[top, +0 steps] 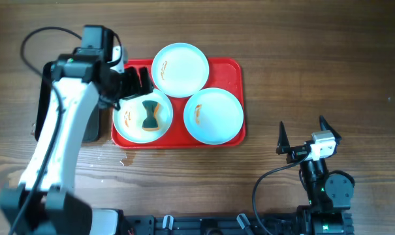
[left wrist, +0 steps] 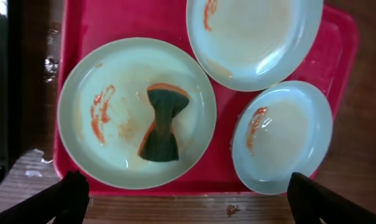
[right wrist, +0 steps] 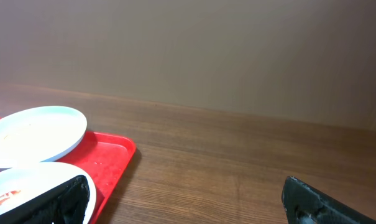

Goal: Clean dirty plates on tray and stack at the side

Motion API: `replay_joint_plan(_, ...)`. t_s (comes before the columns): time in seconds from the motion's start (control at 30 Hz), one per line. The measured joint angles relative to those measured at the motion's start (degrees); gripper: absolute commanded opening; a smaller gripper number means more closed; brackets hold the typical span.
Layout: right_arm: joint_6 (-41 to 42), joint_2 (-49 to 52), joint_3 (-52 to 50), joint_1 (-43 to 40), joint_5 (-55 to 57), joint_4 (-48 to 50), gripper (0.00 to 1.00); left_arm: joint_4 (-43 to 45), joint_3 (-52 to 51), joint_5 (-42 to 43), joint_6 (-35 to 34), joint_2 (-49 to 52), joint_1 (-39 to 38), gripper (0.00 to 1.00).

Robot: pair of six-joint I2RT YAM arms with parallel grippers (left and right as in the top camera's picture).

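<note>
left end effector (left wrist: 189, 198) and right end effector (top: 301, 124) agape, empty; maybe a sponge (left wrist: 161, 124) on one plate (left wrist: 122, 74)

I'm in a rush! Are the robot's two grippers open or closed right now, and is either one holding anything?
Left gripper: jaws open, holding nothing.
Right gripper: jaws open, holding nothing.

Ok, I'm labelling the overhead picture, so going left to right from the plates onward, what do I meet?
Plate with the sponge (sponge) → rear plate → front right plate → tray, its right rim → right gripper, open. The left gripper overlaps the first plate, so it is left out.
</note>
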Motion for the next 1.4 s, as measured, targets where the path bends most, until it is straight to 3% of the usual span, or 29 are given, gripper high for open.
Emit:
replay_joint_plan(0.17,0.0,0.0,0.0,0.0,0.0,0.0,1.00,-4.2,0.2,-0.1,-3.8,-5.7,3.5,1.00)
replay_joint_plan(0.43,2.8,0.0,0.0,-0.1,-3.0,2.4,1.00,-12.1,-0.8,-0.3,-5.2,-6.1,3.9,1.00)
replay_joint_plan(0.57,22.3,0.0,0.0,-0.2,-20.2,6.6,1.00,-11.8,-2.8,-0.5,-5.2,-6.1,3.9,1.00)
replay_joint_plan(0.63,37.9,0.0,0.0,-0.2,-27.4,6.7,1.00,-10.1,-3.8,-0.5,-5.2,-6.1,3.9,1.00)
replay_joint_plan(0.67,50.0,0.0,0.0,-0.2,-30.2,9.6,1.00,-9.9,-4.1,-0.5,-5.2,-6.1,3.9,1.00)
replay_joint_plan(0.73,62.3,0.5,0.0,-0.2,-32.3,19.8,1.00,-9.8,-5.2,-0.6,-5.3,-6.1,3.9,1.00)
replay_joint_plan(0.8,71.1,0.7,0.7,-0.2,-33.6,33.3,1.00,-9.7,-5.8,-0.7,-5.5,-6.1,3.9,1.00)
replay_joint_plan(0.87,74.0,2.2,4.0,-0.2,-34.4,31.4,1.00,-9.8,-6.1,-0.6,-5.5,-6.1,3.9,1.00)
replay_joint_plan(1.0,63.8,18.3,21.0,-0.2,-40.9,9.4,1.00,-10.0,-6.4,-0.7,-5.7,-6.1,3.9,1.00)
replay_joint_plan(1.07,52.1,34.4,37.5,-0.3,-48.6,-4.3,1.00,-9.9,-6.4,-0.7,-5.8,-6.1,3.9,1.00)
replay_joint_plan(1.2,34.6,54.0,62.1,1.5,-53.8,-31.8,1.00,-9.9,-6.4,-0.7,-5.9,-6.1,3.9,1.00)
replay_joint_plan(1.23,29.0,59.3,70.4,3.5,-50.1,-42.5,1.00,-9.9,-6.4,-0.9,-5.9,-6.1,3.9,1.00)
replay_joint_plan(1.3,22.3,67.8,83.0,9.3,-37.7,-54.7,1.00,-9.9,-6.4,-2.2,-5.9,-6.1,3.9,1.00)
replay_joint_plan(1.4,17.7,76.0,92.6,16.4,-22.5,-59.2,1.00,-9.9,-6.4,-5.2,-7.6,-6.1,3.9,1.00)
